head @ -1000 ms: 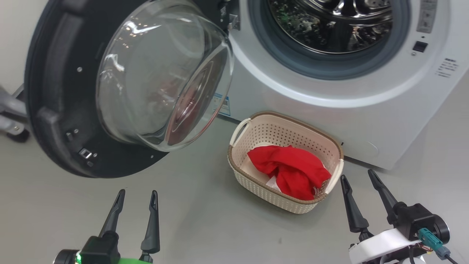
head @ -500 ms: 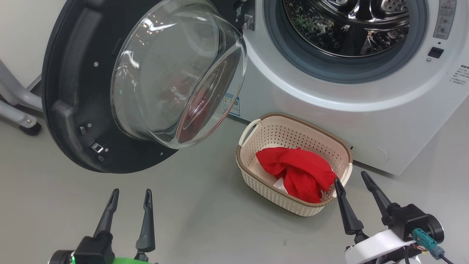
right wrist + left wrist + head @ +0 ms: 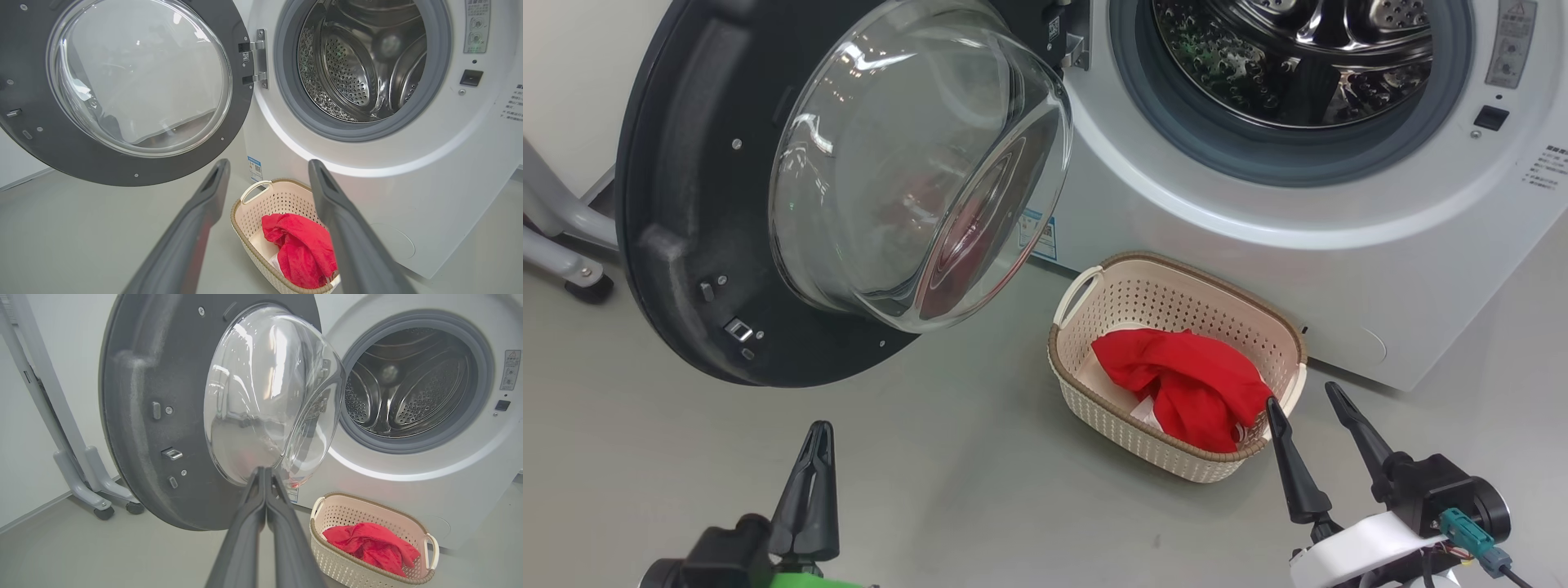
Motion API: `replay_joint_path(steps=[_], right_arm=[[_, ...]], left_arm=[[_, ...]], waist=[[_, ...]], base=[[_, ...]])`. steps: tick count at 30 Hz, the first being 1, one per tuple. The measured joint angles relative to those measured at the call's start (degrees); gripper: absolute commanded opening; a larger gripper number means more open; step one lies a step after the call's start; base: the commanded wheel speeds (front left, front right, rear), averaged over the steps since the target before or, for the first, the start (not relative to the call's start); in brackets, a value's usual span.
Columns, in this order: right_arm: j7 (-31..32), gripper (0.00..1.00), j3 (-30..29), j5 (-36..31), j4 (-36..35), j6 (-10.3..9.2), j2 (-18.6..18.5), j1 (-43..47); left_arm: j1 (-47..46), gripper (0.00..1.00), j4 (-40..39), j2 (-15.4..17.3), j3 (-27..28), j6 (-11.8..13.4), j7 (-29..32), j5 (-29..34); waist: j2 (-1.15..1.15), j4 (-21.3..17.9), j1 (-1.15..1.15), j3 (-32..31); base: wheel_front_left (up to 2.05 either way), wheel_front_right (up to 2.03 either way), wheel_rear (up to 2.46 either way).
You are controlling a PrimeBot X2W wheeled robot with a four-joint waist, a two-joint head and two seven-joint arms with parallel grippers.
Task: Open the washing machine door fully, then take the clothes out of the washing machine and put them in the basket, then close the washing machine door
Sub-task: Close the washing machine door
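The washing machine (image 3: 1339,269) stands white with its steel drum (image 3: 1298,57) showing no clothing. Its door (image 3: 670,245), black-rimmed with a clear glass bowl (image 3: 915,163), hangs wide open to the left. Red clothes (image 3: 1184,384) lie in the cream basket (image 3: 1168,282) on the floor before the machine. My left gripper (image 3: 818,433) is shut on nothing, in the air in front of the door; the left wrist view has its fingertips (image 3: 264,473) pressed together before the glass bowl (image 3: 269,396). Just right of the basket, my right gripper (image 3: 1303,400) stands open and holds nothing.
A grey wheeled stand (image 3: 564,245) sits left of the door by the wall. Grey floor (image 3: 980,482) stretches between my grippers and the basket.
My left gripper's fingers have closed together on nothing. The camera shifted between the earliest frame and half a second ago; the door, basket and right gripper stay put.
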Motion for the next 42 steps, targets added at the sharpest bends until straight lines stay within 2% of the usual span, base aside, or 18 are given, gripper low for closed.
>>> replay_joint_path(steps=[2,5,8,13,16,22,32,37,42], right_arm=[[0.00,1.00,0.00,0.00,0.00,0.00,0.00,-0.01],[0.01,1.00,0.00,0.00,0.00,0.00,-0.01,-0.02],[0.33,1.00,0.01,0.00,-0.01,-0.01,-0.03,-0.02],[0.54,1.00,0.02,-0.01,-0.05,-0.02,-0.09,-0.05],[0.77,1.00,0.03,-0.01,-0.12,-0.03,-0.19,-0.09],[0.83,1.00,-0.11,-0.01,-0.68,-0.05,-0.37,-0.20],[1.09,1.00,-0.43,-0.09,-1.68,-0.56,-0.81,-0.23],[1.30,1.00,-0.44,-0.09,-1.77,-0.56,-0.96,-0.25],[1.75,1.00,-0.13,-0.09,-2.04,-0.54,-1.02,-0.34]], left_arm=[[0.00,0.00,-0.77,-0.02,-0.20,-0.55,-0.19,-2.50],[-0.01,0.00,-2.66,-0.10,-0.35,-2.74,-0.81,-8.60],[-0.02,0.00,-5.05,-0.10,-0.33,-4.45,-1.21,-17.98],[-0.15,0.00,-10.54,-0.15,0.24,-7.01,-2.19,-37.77],[-0.16,0.00,-13.61,-0.16,1.10,-8.68,-3.13,-46.11],[-1.63,0.00,-16.78,-0.27,8.31,-11.33,-3.38,-60.83],[-8.02,0.00,-18.22,-0.40,22.57,-12.18,-3.64,-67.74],[-11.74,0.00,-14.88,3.42,27.55,-12.18,-3.42,-71.95],[-14.70,0.00,-8.95,8.18,30.61,-11.47,0.42,-76.53]], waist=[[0.00,-0.02,0.00,-0.02],[0.00,-0.06,0.00,-0.01],[0.00,-0.13,0.00,0.09],[0.00,-0.22,0.00,0.40],[0.00,-0.29,0.00,0.62],[0.00,-0.40,0.00,1.20],[0.00,0.00,0.00,2.52],[0.00,0.00,0.00,2.79],[0.00,-0.29,0.00,3.10]], base=[[0.00,0.00,0.00],[0.00,0.00,0.00],[0.00,0.00,0.00],[0.00,0.00,0.00],[0.00,0.00,0.00],[0.00,0.00,0.00],[0.00,0.00,0.00],[0.00,0.00,0.00],[0.00,0.00,0.00]])
